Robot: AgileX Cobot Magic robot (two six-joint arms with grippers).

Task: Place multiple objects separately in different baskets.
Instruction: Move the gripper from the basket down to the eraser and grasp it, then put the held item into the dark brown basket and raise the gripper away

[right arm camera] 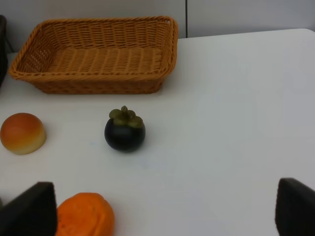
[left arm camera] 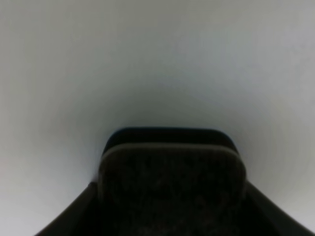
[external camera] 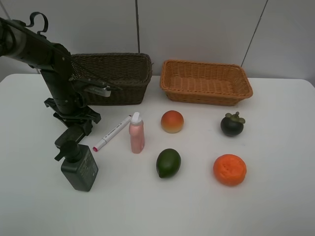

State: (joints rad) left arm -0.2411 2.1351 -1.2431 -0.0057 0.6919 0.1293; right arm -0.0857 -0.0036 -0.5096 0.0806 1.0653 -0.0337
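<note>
Tan basket (external camera: 205, 96) shows bare weave; dark basket (external camera: 127, 91) interior partly hidden.

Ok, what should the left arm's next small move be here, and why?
Probably close the left gripper firmly on the black block before lifting. The left wrist view is filled by the block close up, and the gripper is down at the table just behind the dark green pump bottle; a settled grip isn't visible.
</note>
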